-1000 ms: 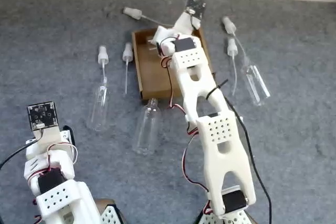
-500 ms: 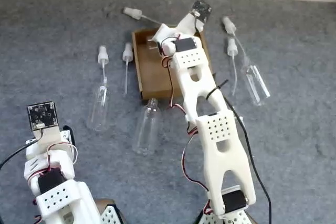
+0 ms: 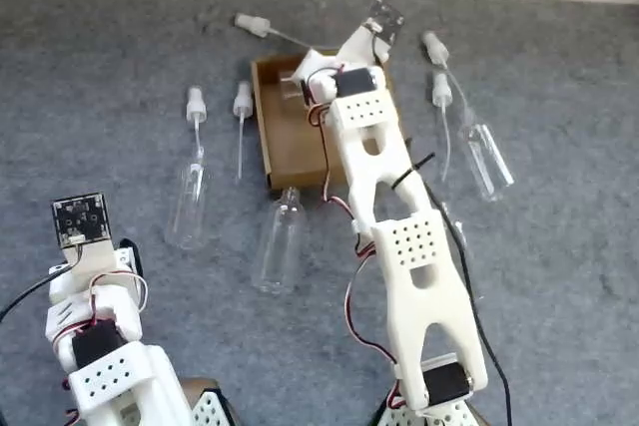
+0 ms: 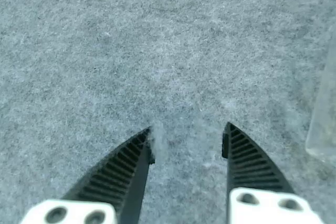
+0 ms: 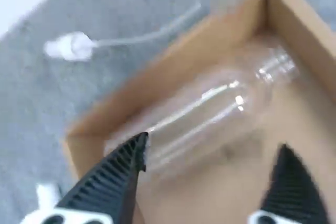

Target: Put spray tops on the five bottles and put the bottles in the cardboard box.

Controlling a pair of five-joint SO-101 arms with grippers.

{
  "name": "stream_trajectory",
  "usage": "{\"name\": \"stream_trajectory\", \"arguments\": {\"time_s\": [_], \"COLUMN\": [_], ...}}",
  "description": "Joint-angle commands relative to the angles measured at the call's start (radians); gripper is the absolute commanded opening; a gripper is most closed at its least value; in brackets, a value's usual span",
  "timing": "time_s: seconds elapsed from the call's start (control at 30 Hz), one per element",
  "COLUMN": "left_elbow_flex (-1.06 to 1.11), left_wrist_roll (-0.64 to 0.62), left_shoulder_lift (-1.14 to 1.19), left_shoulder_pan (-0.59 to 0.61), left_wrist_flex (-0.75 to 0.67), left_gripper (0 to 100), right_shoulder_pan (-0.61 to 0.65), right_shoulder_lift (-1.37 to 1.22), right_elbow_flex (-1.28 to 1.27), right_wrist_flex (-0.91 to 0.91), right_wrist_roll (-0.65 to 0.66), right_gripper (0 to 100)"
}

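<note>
Bottle (image 5: pixel 220 103) lies inside the cardboard box (image 5: pixel 173 64), with the right gripper (image 5: pixel 212 148) spread open just above it. The left gripper (image 4: pixel 188 129) hangs open over grey carpet (image 4: pixel 157 35). Other bottles (image 3: pixel 278 241) and loose spray tops (image 3: pixel 196 102) lie around the box.

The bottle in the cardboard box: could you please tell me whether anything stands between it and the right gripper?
Nothing visible does. The bottle lies inside the cardboard box beside one wall, beyond the open right gripper, with only bare box floor between them.

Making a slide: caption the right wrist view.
Open right gripper over a clear bottle lying in the cardboard box.
</note>
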State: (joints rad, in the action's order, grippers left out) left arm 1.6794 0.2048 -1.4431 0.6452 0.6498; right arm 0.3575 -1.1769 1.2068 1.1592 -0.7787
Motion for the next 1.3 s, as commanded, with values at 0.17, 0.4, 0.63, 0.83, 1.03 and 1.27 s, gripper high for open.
{"name": "stream_trajectory", "arguments": {"time_s": [0.17,0.4,0.63,0.83,1.03,1.27], "left_elbow_flex": [0.024,0.024,0.024,0.024,0.024,0.024], "left_wrist_roll": [0.009,0.009,0.009,0.009,0.009,0.009], "left_shoulder_lift": [0.004,0.004,0.004,0.004,0.004,0.004], "left_shoulder_pan": [-0.021,-0.021,-0.021,-0.021,-0.021,-0.019], "left_wrist_flex": [-0.023,-0.023,-0.023,-0.021,-0.021,-0.021], "left_gripper": [17,17,17,17,17,17], "right_shoulder_pan": [-0.008,-0.013,-0.022,-0.028,-0.024,-0.021], "right_shoulder_lift": [-0.021,0.015,-0.059,-0.176,-0.203,-0.159], "right_elbow_flex": [0.371,0.544,0.380,0.348,0.351,0.351], "right_wrist_flex": [0.254,-0.030,-0.189,-0.234,0.044,0.278], "right_wrist_roll": [-0.009,-0.008,-0.009,-0.009,-0.008,0.000], "right_gripper": [8.0,19.4,27.8,27.8,27.8,28.0]}}
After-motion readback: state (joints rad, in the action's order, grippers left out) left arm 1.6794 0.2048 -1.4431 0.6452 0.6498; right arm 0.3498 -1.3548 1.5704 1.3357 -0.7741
